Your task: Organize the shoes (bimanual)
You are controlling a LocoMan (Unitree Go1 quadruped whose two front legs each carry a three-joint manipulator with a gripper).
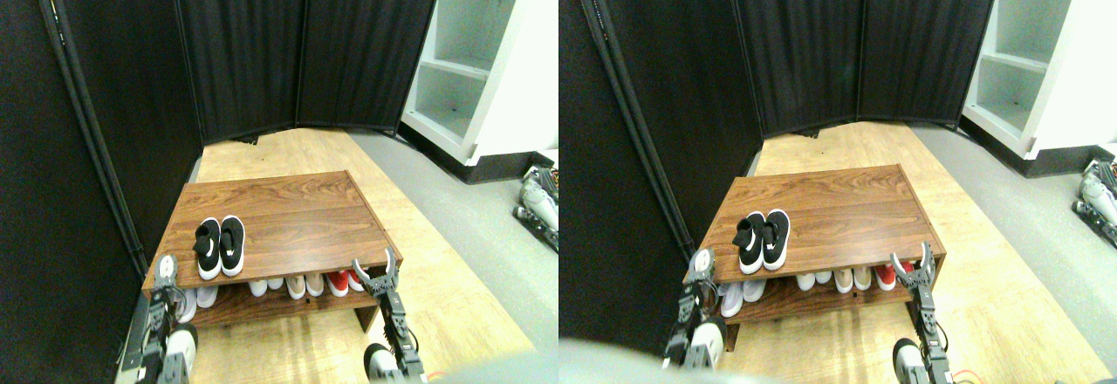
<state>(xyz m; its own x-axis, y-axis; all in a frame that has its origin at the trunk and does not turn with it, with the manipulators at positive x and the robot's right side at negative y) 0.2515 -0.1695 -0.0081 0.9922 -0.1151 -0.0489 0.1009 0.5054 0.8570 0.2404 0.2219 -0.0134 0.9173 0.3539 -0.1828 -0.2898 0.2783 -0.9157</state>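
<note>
Right, quick notes from the floor. Black sneakers (219, 246) sit as a pair on top of the low wooden table (288, 205), toward its front-left part, side by side and touching, toes pointing at the robot, white soles showing round the edges. Neither tool is on them.

Left tool (166, 270) is up at the table's front-left corner, just beside the edge, near the sneakers but apart from them. Too small and end-on to read; can't tell if its jaws are wide or narrow.

Right tool (376, 272) is raised at the table's front-right corner, jaws spread wide in a V, holding nothing, well apart from the pair.

Lower shelf (262, 307) under the tabletop holds a row of other shoes: white/beige ones (297, 286) along the left and middle, red ones (339, 283) at the right end, just behind the right tool.

Surroundings: table stands on a light wood floor panel (454, 314), grey floor (489, 218) to the right. Black curtain screens (262, 44) at back and left. White shelving unit (480, 61) at rear right. Some robot-like gear (539, 205) on the grey floor at far right, partly cut off.
</note>
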